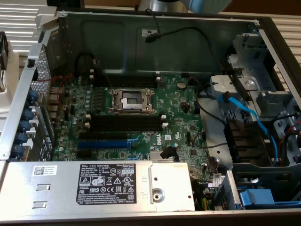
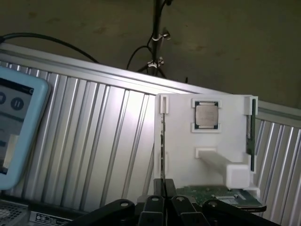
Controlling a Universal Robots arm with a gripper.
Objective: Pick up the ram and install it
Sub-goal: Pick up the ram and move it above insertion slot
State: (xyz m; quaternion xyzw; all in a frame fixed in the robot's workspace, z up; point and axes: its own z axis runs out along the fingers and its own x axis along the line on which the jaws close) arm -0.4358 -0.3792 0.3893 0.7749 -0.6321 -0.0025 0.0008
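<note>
**Gripper narrow on one of two sticks in the holder**

Wrist view: one white holder (image 2: 188,155) stands on the slatted worktop (image 2: 94,141). It carries two sticks set on edge in slots along its opposite side edges, and one square chip (image 2: 206,115) seated between them near its far edge. One green board (image 2: 221,192) lies flat at the holder's near edge. One tablet (image 2: 19,127) in a pale blue case rests at the worktop's edge, well apart from the holder.

The ram (image 2: 162,141) is seen edge-on, so it reads as a thin dark line along the holder's side. The second stick (image 2: 252,136), on the other side, shows dark green.

The gripper (image 2: 164,184) sits at the ram's near end. Its fingers are drawn close together, and the stick's edge runs straight in between them.

Exterior view: one open case (image 1: 155,33) holds one motherboard (image 1: 178,108), with bare black slots (image 1: 124,123) in the middle of the board.
</note>
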